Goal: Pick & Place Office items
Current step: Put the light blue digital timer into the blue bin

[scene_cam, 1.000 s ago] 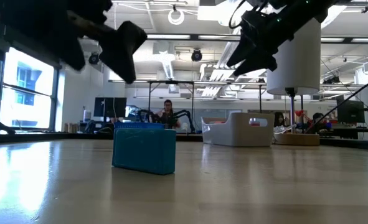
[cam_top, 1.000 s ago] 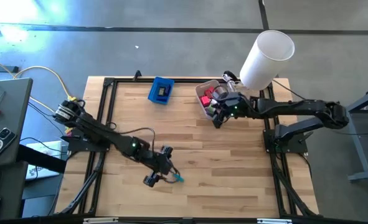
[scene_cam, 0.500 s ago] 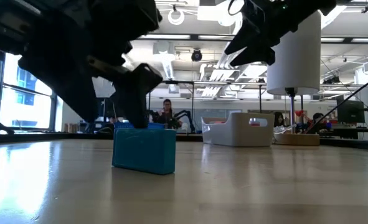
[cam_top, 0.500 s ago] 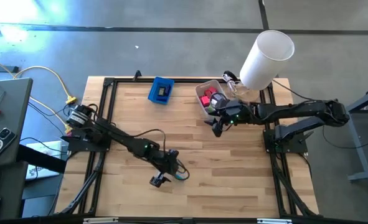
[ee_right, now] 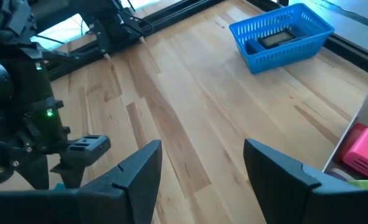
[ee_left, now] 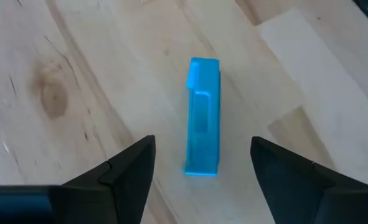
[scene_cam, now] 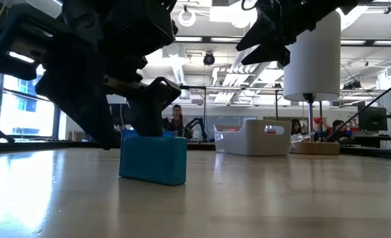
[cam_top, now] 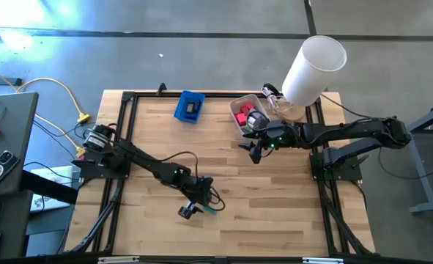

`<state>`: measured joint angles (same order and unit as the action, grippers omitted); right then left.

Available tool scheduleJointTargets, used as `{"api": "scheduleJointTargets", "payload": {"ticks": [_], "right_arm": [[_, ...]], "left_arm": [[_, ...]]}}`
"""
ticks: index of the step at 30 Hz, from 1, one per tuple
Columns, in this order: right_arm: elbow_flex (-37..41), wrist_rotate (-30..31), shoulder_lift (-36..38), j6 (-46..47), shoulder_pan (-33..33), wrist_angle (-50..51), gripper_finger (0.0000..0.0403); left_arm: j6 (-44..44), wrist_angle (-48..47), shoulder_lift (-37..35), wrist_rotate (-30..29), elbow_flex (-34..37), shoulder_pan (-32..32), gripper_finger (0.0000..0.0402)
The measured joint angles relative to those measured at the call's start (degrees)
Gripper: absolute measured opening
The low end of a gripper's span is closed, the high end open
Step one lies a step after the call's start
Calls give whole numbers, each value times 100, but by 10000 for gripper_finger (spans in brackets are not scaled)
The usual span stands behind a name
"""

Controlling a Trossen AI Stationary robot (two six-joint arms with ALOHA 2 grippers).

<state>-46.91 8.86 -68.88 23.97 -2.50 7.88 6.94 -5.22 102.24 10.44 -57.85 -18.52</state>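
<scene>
A small teal block (ee_left: pixel 202 118) stands on its narrow edge on the wooden table (cam_top: pixel 275 198), near its front middle. It also shows in the low view as the teal block (scene_cam: pixel 153 158). My left gripper (ee_left: pixel 202 163) is open just above the table, slanting down, with one finger on each side of the block and a gap to both. In the high view my left gripper (cam_top: pixel 201 207) is beside the teal block (cam_top: pixel 214 210). My right gripper (cam_top: pixel 255 154) hangs open and empty in the air beside the translucent bin (cam_top: pixel 238 123), which holds red and pink pieces (cam_top: pixel 242 114).
A blue tray (cam_top: pixel 190 106) with a dark item inside stands at the far middle of the table. A tall white cylinder (cam_top: pixel 315 70) stands at the far right corner behind the bin. Bare wood stretches between the two arms.
My left gripper has come down toward the table and moved over the teal block, so its fingers now stand on either side of it. My right gripper has swung a little away from the bin toward the near edge. The block has not moved.
</scene>
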Motion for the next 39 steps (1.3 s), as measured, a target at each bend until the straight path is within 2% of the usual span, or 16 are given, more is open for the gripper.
{"api": "scheduleJointTargets", "payload": {"ticks": [6, 20, 32, 39], "right_arm": [[2, 7, 0, 0, 0, -55, 215], [2, -9, 0, 39, 31, -120, 215], [1, 3, 0, 72, 338, 15, 215], [2, 17, 0, 449, 744, 583, 215]], "left_arm": [[-15, -53, 0, -9, -1, 4, 220], [-81, -89, 0, 0, -4, 0, 48], [-46, -192, -111, -25, -6, 9, 45], [52, -290, -681, -922, -17, -32, 45]]}}
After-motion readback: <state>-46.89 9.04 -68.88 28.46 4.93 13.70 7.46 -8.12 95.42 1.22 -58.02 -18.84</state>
